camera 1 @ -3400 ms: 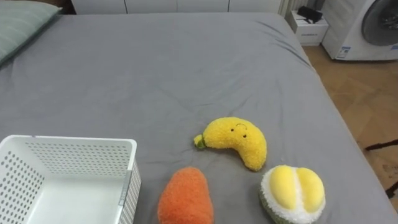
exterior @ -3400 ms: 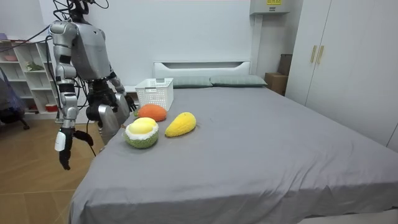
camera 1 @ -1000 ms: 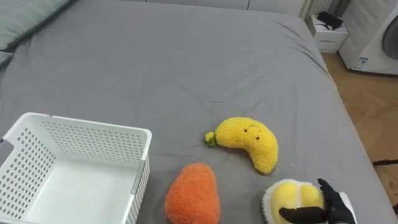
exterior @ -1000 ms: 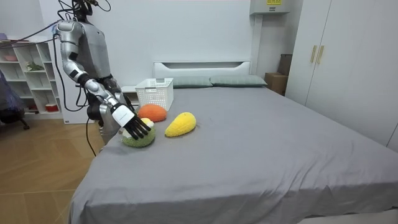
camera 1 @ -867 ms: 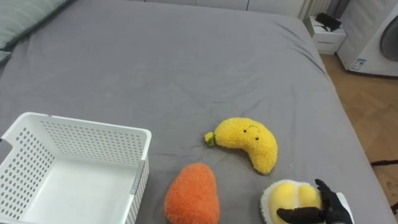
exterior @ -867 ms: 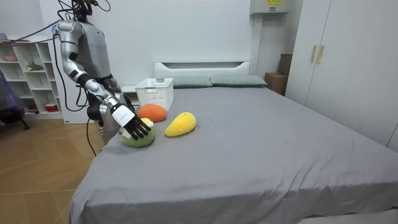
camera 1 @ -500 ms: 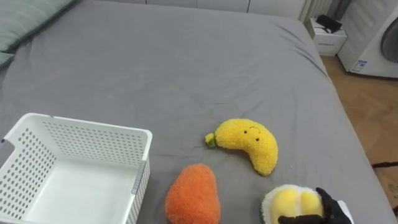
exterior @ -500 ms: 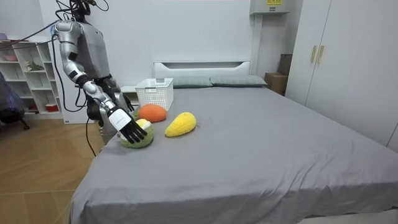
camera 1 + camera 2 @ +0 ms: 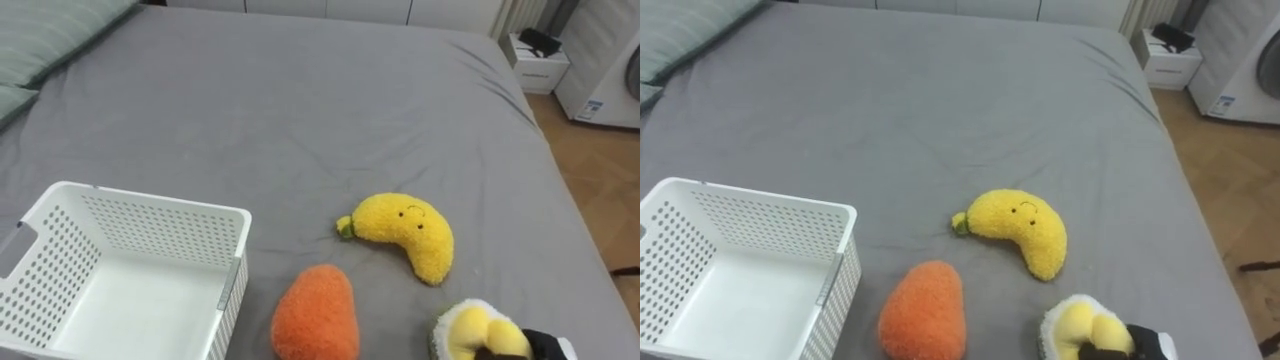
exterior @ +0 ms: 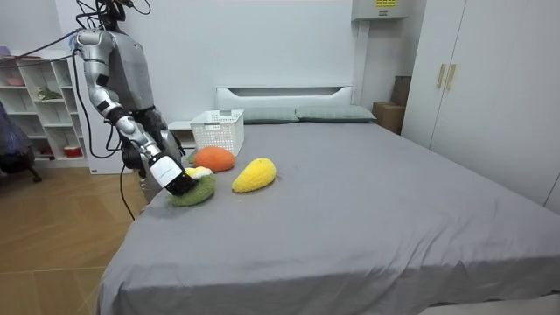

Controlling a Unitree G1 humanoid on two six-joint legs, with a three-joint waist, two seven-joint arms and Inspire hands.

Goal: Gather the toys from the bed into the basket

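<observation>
**Right hand on durian plush, all three toys on the sheet**

- Eye views: grey bed (image 9: 300, 120) fills the frame. White perforated basket (image 9: 150, 215) sits at 8 o'clock, upright, open side up.
- Orange plush (image 9: 315, 315) lies at 6 o'clock, just beside the basket's right wall with a thin gap between them.
- Banana plush (image 9: 405, 230), yellow with a small face, lies at 1 o'clock from the orange plush. It is near it but apart, with the green stem end pointing to 9 o'clock.
- Durian plush (image 9: 465, 330), yellow segments in a pale green rind, sits at 5 o'clock on the frame's bottom edge. It is at 5 o'clock from the banana's lower tip, not touching it.
- Right hand (image 9: 535, 347) comes in from the lower right and rests on the durian's right side, in contact with it. The frame edge cuts most of it off. Grip state: partly open, with the fingers closing onto the plush.
- Room view: the robot stands on the floor at the bed's long side, near the basket. Its torso is upright and its right arm reaches down and forward to the durian at the mattress edge.
- Background: green pillow (image 9: 60, 30) at 10 o'clock, small white nightstand (image 9: 540, 65) and a washing machine (image 9: 605, 70) at 2 o'clock, off the bed.
</observation>
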